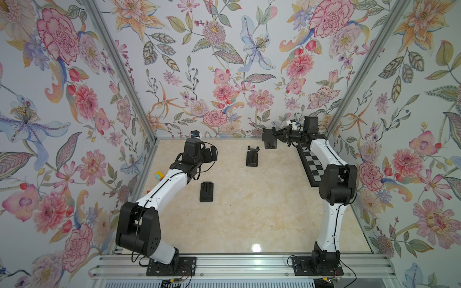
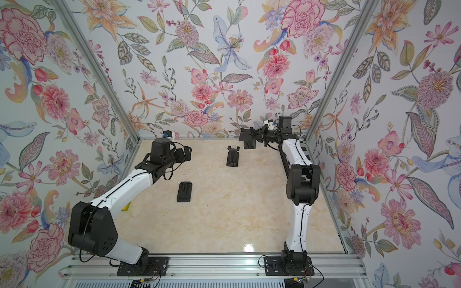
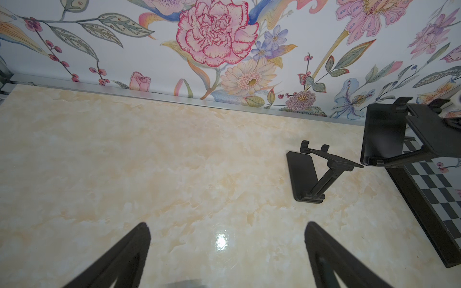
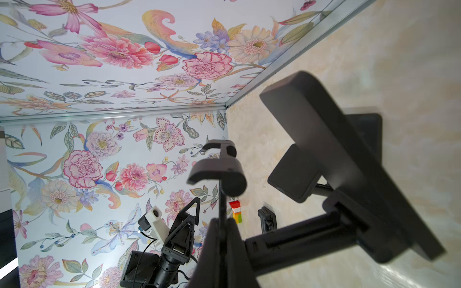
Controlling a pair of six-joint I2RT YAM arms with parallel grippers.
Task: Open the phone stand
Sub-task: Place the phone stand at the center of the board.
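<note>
three black plastic phone stands are showing in both top views. the held stand (image 1: 269,138) (image 2: 249,139) is hanging in the air just off the far end of the checkered board (image 1: 311,172). the right gripper (image 4: 222,224) is pinching its hooked cradle plate edge-on, and its link and flat base are sticking out unfolded. the open stand (image 1: 252,157) (image 3: 301,174) is sitting on the table (image 1: 249,219), apart from the board's far half, with its base lying flat, its link rising and its two-hooked cradle tilting. the folded stand (image 1: 206,191) (image 2: 184,191) is lying flat, farther still from the board, about level with its near end.
</note>
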